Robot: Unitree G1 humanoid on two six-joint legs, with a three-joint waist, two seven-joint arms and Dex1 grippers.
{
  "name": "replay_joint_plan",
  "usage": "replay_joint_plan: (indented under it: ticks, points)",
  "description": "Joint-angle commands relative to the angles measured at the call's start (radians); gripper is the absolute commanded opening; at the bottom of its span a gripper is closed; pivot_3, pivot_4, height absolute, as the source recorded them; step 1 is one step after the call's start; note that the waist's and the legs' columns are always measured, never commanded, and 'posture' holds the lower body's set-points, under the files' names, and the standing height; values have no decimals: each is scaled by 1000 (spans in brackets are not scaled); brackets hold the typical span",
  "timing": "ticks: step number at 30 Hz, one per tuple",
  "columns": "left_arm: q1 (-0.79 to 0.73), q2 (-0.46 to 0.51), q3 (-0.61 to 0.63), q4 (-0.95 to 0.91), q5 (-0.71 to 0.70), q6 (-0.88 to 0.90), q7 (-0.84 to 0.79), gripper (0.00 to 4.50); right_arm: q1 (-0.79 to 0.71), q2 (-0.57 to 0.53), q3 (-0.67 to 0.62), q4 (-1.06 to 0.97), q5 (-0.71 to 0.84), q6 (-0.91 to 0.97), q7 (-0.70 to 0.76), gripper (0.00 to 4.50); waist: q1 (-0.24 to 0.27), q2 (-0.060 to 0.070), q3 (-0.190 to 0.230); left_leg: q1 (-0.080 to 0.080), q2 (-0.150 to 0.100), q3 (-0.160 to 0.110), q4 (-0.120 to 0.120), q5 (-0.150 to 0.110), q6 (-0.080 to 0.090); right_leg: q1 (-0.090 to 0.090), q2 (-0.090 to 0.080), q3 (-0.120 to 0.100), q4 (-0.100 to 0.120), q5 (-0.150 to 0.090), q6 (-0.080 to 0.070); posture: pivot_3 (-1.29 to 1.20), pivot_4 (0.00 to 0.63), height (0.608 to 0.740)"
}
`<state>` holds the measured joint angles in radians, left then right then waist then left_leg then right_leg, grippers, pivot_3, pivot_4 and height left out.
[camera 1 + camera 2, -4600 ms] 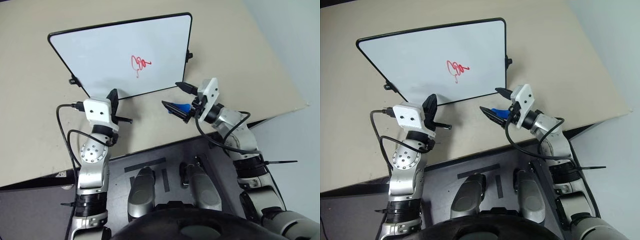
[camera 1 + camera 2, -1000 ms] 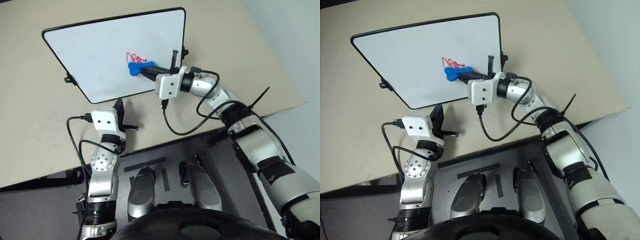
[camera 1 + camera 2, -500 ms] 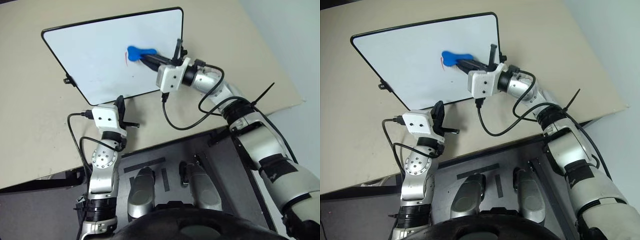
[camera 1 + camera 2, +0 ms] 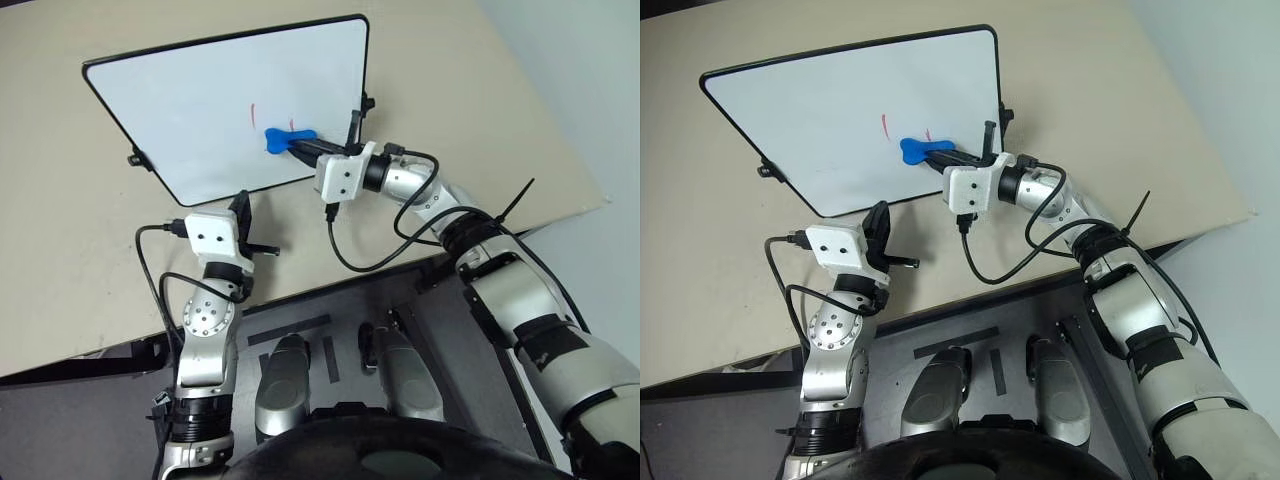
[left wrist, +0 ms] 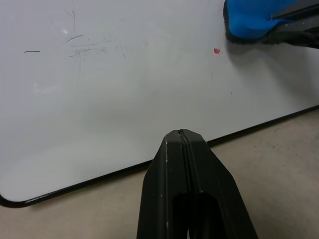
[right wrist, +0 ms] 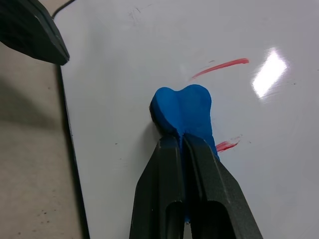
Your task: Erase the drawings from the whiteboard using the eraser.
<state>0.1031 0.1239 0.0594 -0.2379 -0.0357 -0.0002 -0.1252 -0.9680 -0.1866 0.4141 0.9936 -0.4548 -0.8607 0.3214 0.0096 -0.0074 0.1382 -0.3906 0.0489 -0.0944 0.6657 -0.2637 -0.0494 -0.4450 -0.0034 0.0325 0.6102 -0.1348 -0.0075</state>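
Eraser (image 4: 282,139) lies pressed on the whiteboard (image 4: 190,110), clamped in the right gripper (image 4: 305,146); faint red drawings (image 4: 252,113) sit beside it. Left wrist view: the left gripper (image 5: 182,144) is closed, seemingly empty, off the board's edge.

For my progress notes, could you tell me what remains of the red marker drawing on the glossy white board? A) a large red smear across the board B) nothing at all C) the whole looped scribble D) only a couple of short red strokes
D: only short red strokes remain near the bright blue bone-shaped eraser on the glossy white board.
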Motion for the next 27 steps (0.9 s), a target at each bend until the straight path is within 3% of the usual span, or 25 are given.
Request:
replay_joint_plan:
  ticks: [1,8,15,27]
  points:
    - [-6,6,-1,-23,4,-19,0,0,-61,-37,-64,-43,7,0,-114,15,1,0,0,0,0,0,0,0,0,0,0,0,0,0,0,0,150,740]
    - [-15,8,-2,-15,2,-20,0,0,-86,-54,-61,-61,-7,-6,-181,15,-2,0,0,0,0,0,0,0,0,-2,0,0,0,3,-1,0,150,740]
    - [-22,5,-3,-10,4,-20,3,0,-11,-50,6,-23,-19,-10,-83,15,-2,0,0,0,0,0,0,0,0,-2,0,0,-1,2,1,0,150,740]
    - [-24,7,-1,-9,3,-20,2,0,8,-39,-1,-13,-3,16,-6,15,-4,0,0,1,0,0,0,0,0,-2,0,0,-1,2,0,0,150,740]
